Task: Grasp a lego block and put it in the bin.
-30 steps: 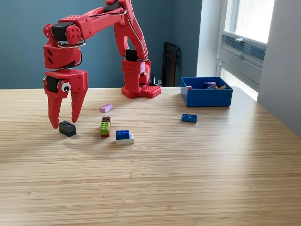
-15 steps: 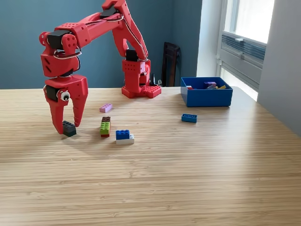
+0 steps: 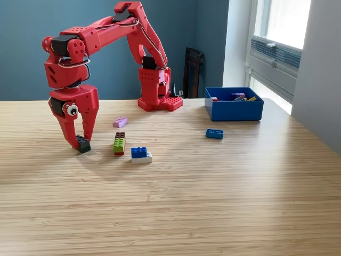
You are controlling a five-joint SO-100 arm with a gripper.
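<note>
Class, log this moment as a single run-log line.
gripper: closing around black block on table | bin: holds several blocks | loose: pink, green-brown stack, blue-white, blue

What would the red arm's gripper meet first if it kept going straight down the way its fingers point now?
The gripper points down with the black block between its tips; beyond that, the wooden table. Exact depth is uncertain.

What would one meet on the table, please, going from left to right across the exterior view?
Gripper closed around the black block → pink block and green-and-brown block stack, about level → blue-and-white block → red arm base → lone blue block → blue bin.
</note>
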